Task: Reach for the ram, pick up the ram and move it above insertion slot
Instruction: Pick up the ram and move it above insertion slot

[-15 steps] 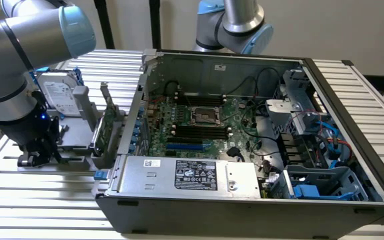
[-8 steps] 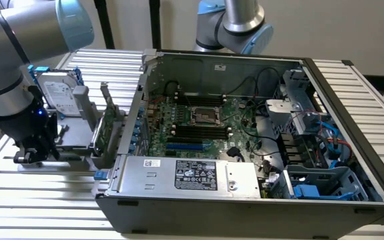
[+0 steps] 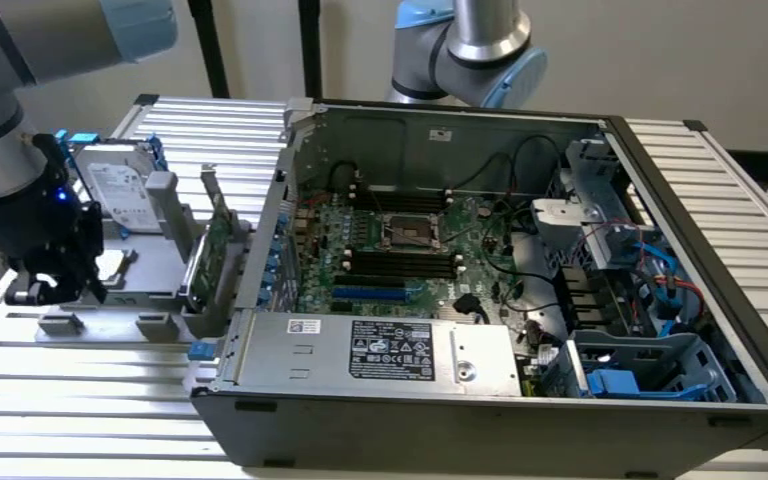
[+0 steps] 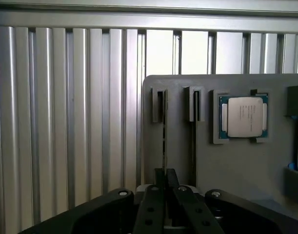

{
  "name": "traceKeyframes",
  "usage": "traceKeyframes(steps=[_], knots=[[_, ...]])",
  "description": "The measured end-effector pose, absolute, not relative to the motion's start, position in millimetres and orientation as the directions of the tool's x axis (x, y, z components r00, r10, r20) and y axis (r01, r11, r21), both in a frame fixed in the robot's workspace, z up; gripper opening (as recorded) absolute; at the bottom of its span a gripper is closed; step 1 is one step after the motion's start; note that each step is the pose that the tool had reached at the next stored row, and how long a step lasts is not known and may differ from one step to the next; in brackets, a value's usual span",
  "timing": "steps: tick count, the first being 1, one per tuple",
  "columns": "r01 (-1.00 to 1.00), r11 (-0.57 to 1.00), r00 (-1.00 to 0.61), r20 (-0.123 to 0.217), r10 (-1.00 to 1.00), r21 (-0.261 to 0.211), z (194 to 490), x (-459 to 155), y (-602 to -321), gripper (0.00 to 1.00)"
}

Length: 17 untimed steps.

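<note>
Ribbed metal worktop is carrying a grey holder plate and an open computer case, with the arm's pincer working at the holder.

The pincer is clenching its black fingers on the thin edge of the ram. The ram is hanging edge-on above the slot nearest the holder's outer edge (the edge bordering bare worktop ribs), its far end clear above a small grey bracket. Beside it on the holder a second narrow slot is running parallel. Past that slot a silver-lidded processor chip is lying in its own recess. In the exterior view the holder is sitting just beside the case, on the exterior view's left. It is also bearing a silver hard drive and an upright green expansion card.
</note>
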<state>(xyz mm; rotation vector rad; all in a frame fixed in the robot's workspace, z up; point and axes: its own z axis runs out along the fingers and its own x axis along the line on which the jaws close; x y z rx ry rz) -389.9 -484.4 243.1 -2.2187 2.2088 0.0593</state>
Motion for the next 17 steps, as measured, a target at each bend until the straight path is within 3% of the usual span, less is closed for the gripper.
traceKeyframes(steps=[17], knots=[[-1.000, -0.005, 0.004, -0.035, -0.999, 0.019, 319, -353, -484, 0.13]])
